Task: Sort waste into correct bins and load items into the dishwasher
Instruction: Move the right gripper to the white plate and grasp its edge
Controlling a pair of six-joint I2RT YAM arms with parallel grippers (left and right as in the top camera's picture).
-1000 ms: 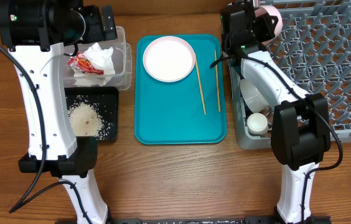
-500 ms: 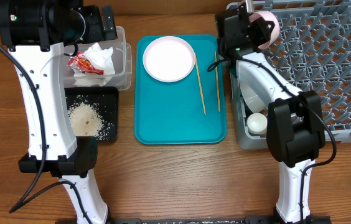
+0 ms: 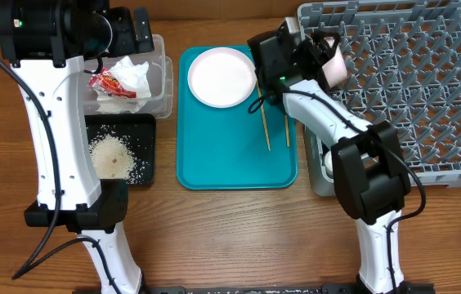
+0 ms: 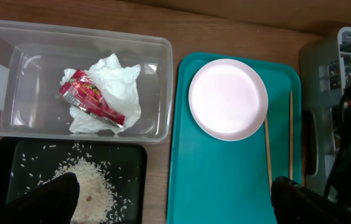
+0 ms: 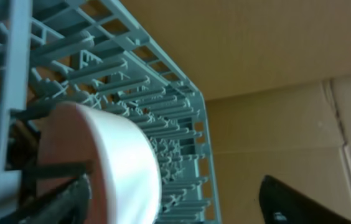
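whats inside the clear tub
In the clear tub: a crumpled white napkin with a red snack wrapper lying on it. Anything under the napkin is hidden.

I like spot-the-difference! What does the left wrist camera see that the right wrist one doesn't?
Only left wrist: the clear rectangular plastic tub holding a crumpled white paper napkin and red crinkled snack wrapper, plus the round white plate on the teal plastic tray. Only right wrist: a white bowl. Both: the grey plastic pegged dish rack.
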